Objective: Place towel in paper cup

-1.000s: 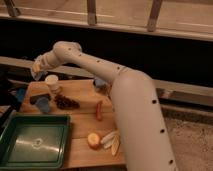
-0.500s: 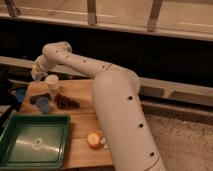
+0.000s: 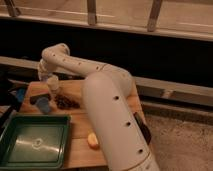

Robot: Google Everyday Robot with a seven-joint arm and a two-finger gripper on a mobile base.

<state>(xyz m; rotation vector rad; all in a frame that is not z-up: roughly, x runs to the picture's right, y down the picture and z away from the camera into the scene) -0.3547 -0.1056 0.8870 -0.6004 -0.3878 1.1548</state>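
Note:
A white paper cup [image 3: 53, 84] stands at the back left of the wooden table [image 3: 80, 125]. My gripper [image 3: 46, 75] hangs at the end of the white arm [image 3: 100, 95], right above and against the cup's left side. I cannot pick out the towel for certain; it may be hidden by the gripper. A blue object [image 3: 44, 104] lies just in front of the cup.
A green tray [image 3: 35, 142] sits at the front left. A dark clump of food [image 3: 65, 101] lies right of the blue object. A yellow piece [image 3: 92, 141] lies beside the arm. Another blue item [image 3: 20, 94] is at the left edge. A dark wall runs behind.
The arm's elbow has swung left and closer, now covering the table's right side and the items there. The gripper has stayed by the paper cup.

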